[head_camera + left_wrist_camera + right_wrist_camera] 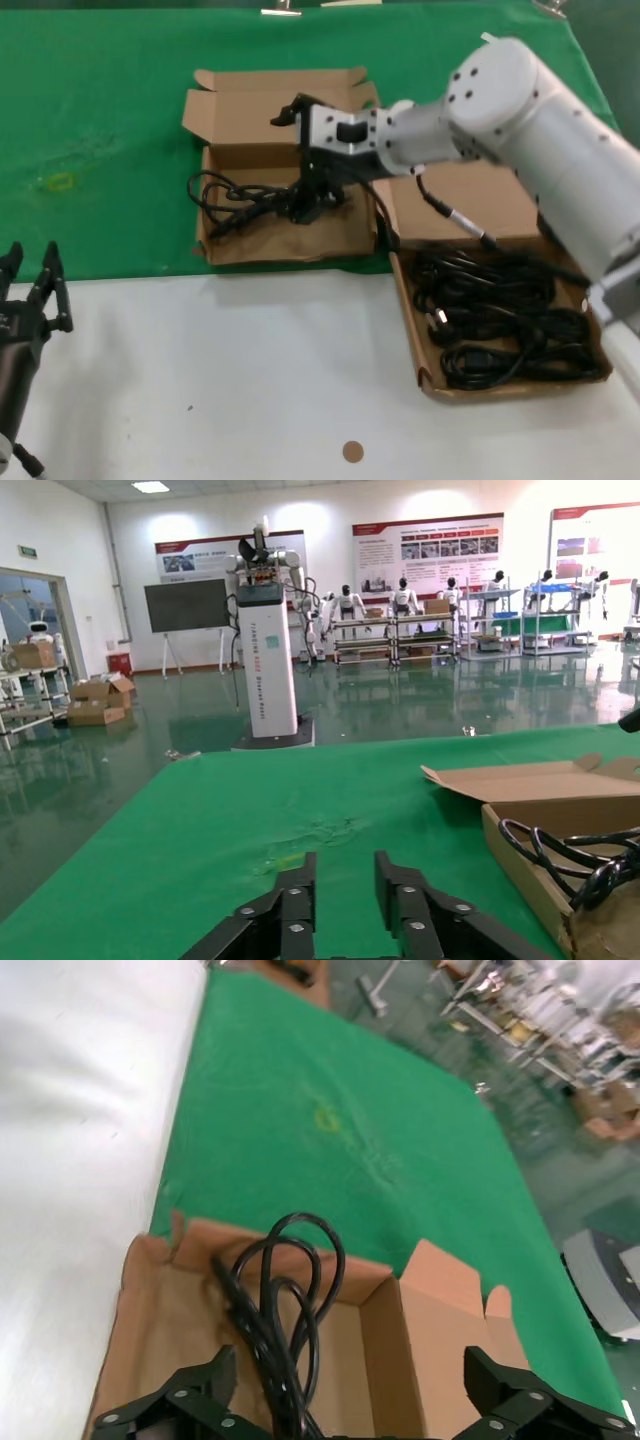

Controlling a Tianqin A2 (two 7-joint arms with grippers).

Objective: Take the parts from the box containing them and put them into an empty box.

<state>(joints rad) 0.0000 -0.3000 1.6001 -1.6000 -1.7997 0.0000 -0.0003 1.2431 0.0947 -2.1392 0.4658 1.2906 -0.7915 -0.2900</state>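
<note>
Over the left cardboard box (pixel 280 240) on the green cloth (pixel 100 140), hangs the right gripper (pixel 318 195), spread wide, fingers (pixel 180 1400) apart either side of a black power cord (pixel 235 195) lying loosely looped on the box floor, one loop draped over the left wall. Just beside, to the right, sits the second box (pixel 500 370), filled with more coiled cords (pixel 500 320). At the near left over the white tabletop (pixel 250 380), parked the left gripper (pixel 30 290), slightly parted, holding nothing.
</note>
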